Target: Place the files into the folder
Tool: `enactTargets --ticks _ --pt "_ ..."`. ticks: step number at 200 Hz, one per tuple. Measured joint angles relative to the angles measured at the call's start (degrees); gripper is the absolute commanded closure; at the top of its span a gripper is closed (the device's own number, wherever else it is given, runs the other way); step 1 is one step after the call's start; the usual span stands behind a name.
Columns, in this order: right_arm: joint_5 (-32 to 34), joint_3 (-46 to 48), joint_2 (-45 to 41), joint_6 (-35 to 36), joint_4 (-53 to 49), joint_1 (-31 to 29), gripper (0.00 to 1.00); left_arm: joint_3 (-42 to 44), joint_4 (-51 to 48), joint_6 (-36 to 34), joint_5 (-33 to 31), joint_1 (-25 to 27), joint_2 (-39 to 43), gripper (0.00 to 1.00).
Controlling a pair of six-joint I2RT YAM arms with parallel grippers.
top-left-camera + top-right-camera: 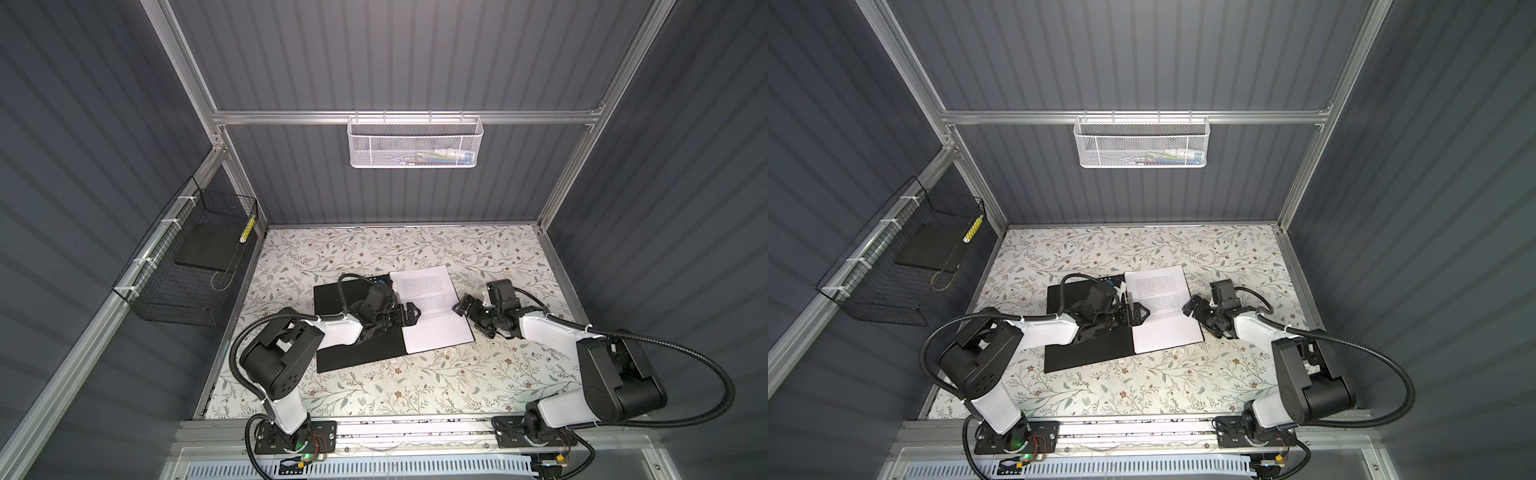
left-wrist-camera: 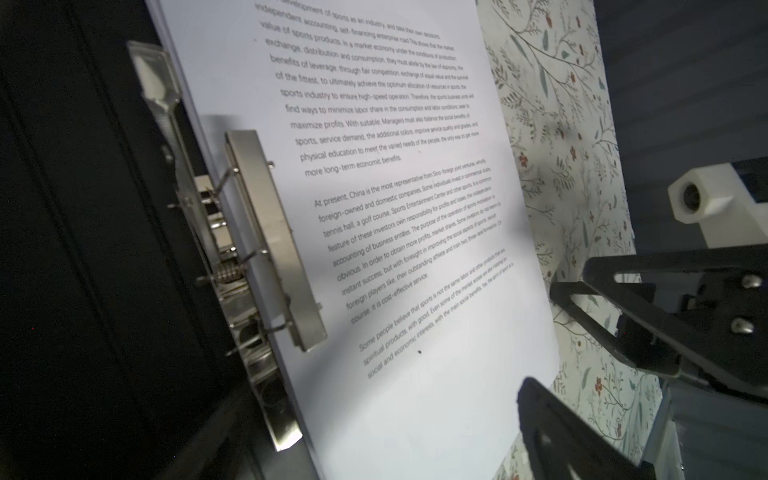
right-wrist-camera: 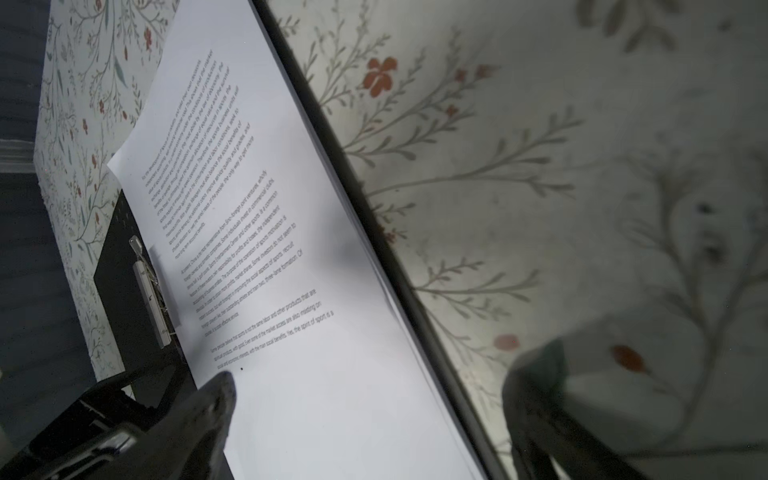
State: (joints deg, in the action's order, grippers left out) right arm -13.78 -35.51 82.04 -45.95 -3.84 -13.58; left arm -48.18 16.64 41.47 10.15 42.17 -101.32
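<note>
Two-arm station: contents as we find them

1. Thin flat folder (image 1: pixel 347 353), black inside, lying open at the centre of the floral-patterned tabletop (image 1: pixel 374 395).
2. White printed paper sheets, the files (image 1: pixel 434 328), stacked flat on the folder's 3 o'clock half. We see a silver metal spring clip (image 2: pixel 274 241) along their 9 o'clock edge, at the spine.
3. Left gripper (image 1: pixel 411 314), jaws wide apart and empty, above the sheets' 9 o'clock edge near the clip.
4. Right gripper (image 1: pixel 465 318), jaws likewise spread and empty, at the stack's 3 o'clock edge: one finger (image 3: pixel 212 411) over the paper, the other over the tabletop. We cannot tell whether either touches.
</note>
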Motion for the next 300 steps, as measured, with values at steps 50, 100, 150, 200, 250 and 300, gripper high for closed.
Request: enactTargets --ticks 50,100,150,200,250,300 --pt "4.98 4.02 -9.31 1.55 -7.02 6.56 0.01 -4.48 -0.59 0.61 0.13 2.86 -3.34 0.00" --pt "7.17 4.00 -16.00 4.85 -10.88 7.26 0.01 -5.07 -9.40 0.33 3.02 -1.62 1.05 0.00" --pt "3.19 3.98 -15.19 6.62 -10.03 3.54 0.01 -7.54 -7.72 -0.11 13.42 -11.41 -1.84 0.00" --pt "0.33 3.98 -14.21 7.41 -9.14 0.33 0.01 -13.99 -3.48 -0.46 21.75 -11.80 -11.02 0.00" --pt "-0.83 3.98 -14.01 7.43 -8.17 -0.48 0.01 -17.16 -0.35 -0.31 25.99 -12.48 -14.78 0.00" --pt "-1.53 3.98 -12.11 7.37 -6.99 -1.22 0.01 -18.78 0.79 -0.28 28.57 -13.31 -16.26 0.00"
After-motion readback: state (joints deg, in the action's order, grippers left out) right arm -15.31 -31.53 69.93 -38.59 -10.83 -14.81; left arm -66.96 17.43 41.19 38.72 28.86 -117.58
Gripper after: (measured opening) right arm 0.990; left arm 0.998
